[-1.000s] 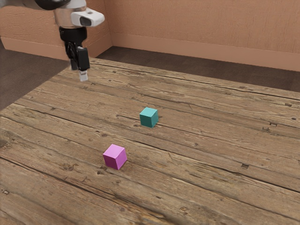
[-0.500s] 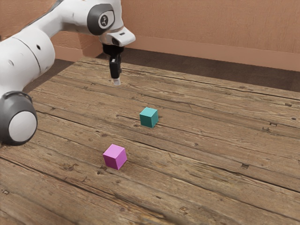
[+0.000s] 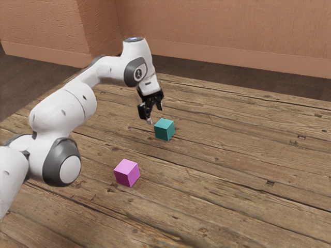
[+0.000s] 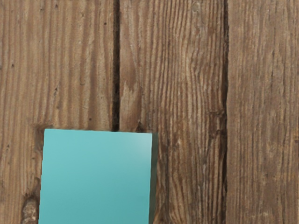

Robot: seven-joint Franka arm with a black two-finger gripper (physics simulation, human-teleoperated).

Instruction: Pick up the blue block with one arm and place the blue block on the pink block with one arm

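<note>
The exterior view takes in the whole scene: the white arm [image 3: 62, 111] reaching in from the exterior view's left, the claw [image 3: 148, 117], and both blocks on the wooden desk [image 3: 248, 155]. The wrist view looks straight down on the blue block [image 4: 96, 177] from close above, showing its flat top face and one darker side edge against the grain of the desk planks [image 4: 196, 93].

There are two blocks, one blue block [image 3: 164, 129] (more teal than blue) and one pink block [image 3: 127, 172], and one arm. Both blocks rest on the desk, apart from each other, the pink one nearer the camera.

The claw hangs with its fingers parted and nothing between them. The blue block lies just beside its tips, toward the exterior view's right and slightly lower, not touched.
</note>
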